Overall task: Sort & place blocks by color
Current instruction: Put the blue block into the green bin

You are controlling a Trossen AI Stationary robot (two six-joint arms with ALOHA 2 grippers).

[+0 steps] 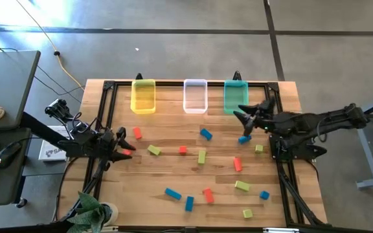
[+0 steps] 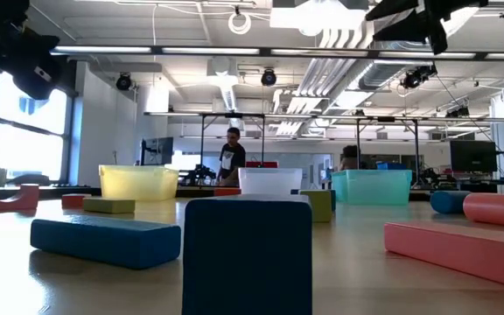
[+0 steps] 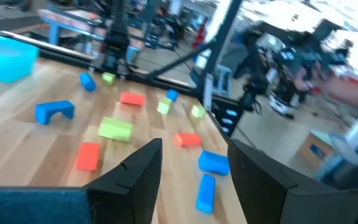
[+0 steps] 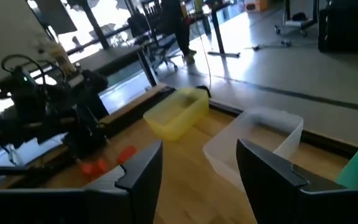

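Observation:
Small red, yellow-green and blue blocks lie scattered flat on the wooden table, among them a blue one, a red one and a green one. My left gripper stands open at the table's left edge, pointing level across the table with nothing between its fingers. My right gripper is open and raised above the table's far right part, in front of the teal bin, just beyond the blue block. In the right wrist view it is empty.
Three bins stand in a row at the far edge: yellow, clear and teal. A black frame runs around the table's edges. People stand in the room beyond. A plant sits at the near left corner.

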